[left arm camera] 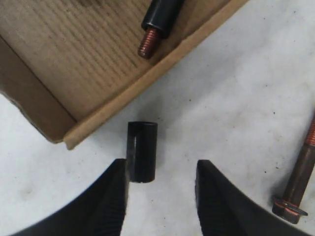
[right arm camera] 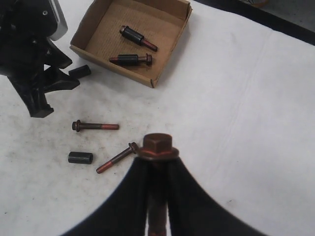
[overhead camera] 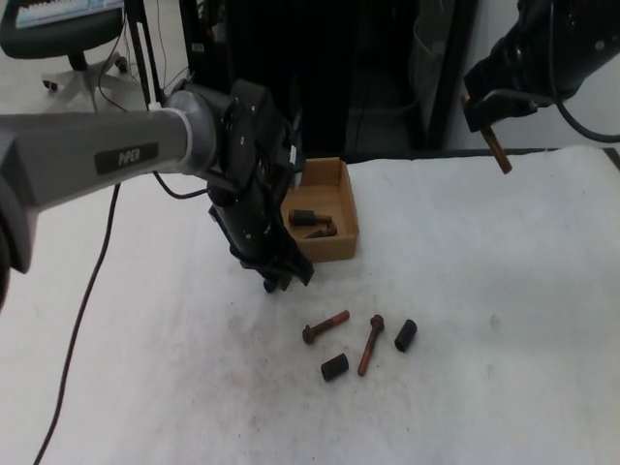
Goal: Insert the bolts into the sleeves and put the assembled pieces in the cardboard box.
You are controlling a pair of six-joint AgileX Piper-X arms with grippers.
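1. Between the left jaws, which stand open, a black cylindrical sleeve (left arm camera: 141,152) lies on the desk's white cloth (left arm camera: 236,98). It touches one finger and sits just beside the corrugated cardboard box (left arm camera: 74,59).
2. The right jaws clamp a rusty hex-flanged bolt (right arm camera: 157,146), raised off the desk.
3. Two assembled pieces (right arm camera: 134,35) lie inside the box.
4. Two loose bolts (overhead camera: 325,327) and two more sleeves (overhead camera: 334,366) lie nearby.

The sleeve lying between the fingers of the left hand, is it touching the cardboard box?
Apart. The left wrist view shows a strip of bare white cloth between the sleeve and the cardboard box wall.
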